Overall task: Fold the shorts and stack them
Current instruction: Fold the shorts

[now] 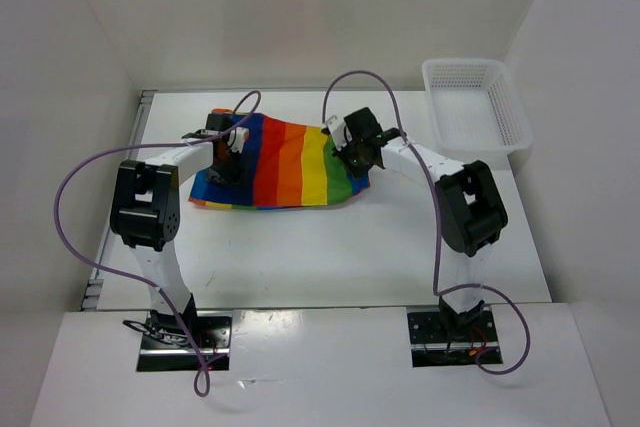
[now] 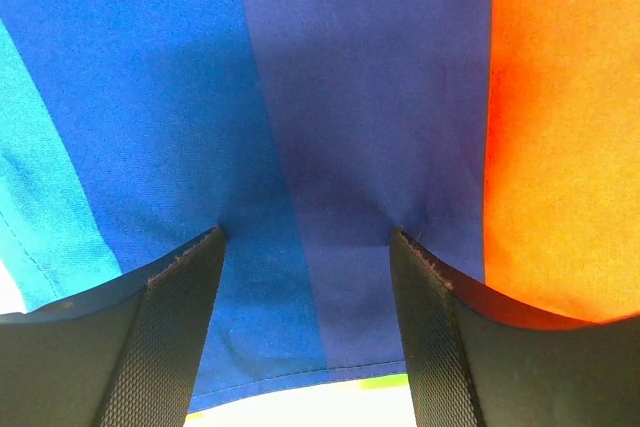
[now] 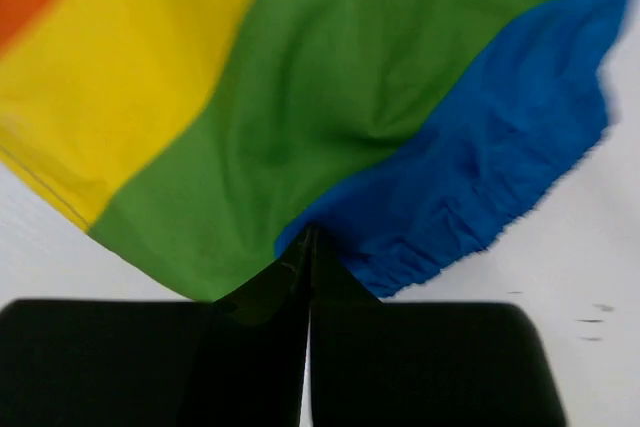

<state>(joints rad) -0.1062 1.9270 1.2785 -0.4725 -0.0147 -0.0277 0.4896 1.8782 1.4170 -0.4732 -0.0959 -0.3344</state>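
White table top inside a white-walled enclosure is noted as the work surface. Right gripper: fingers are pressed together, and an edge of the shorts is pinched at their tips, where the green stripe meets a gathered blue edge; creases are seen running from the pinch into the green. Left gripper: fingers are spread and both tips are set down on the cloth, one on the blue stripe and one on the navy, with a small dimple at each; nothing is gripped. Shorts are found spread roughly flat on the far middle of the table, between the two arms, with stripes running from blue and navy on the left through red, orange and yellow to green on the right. Step judged in hand: straightening the shorts, already folded once, with the right side pinched and the left side not grasped. Next move is judged to call for the right fingers to be opened, so that the pinched edge is let go; a one-sided lift is likely to drag the soft cloth askew. White mesh basket is seen at the far right corner, well apart from the shorts.
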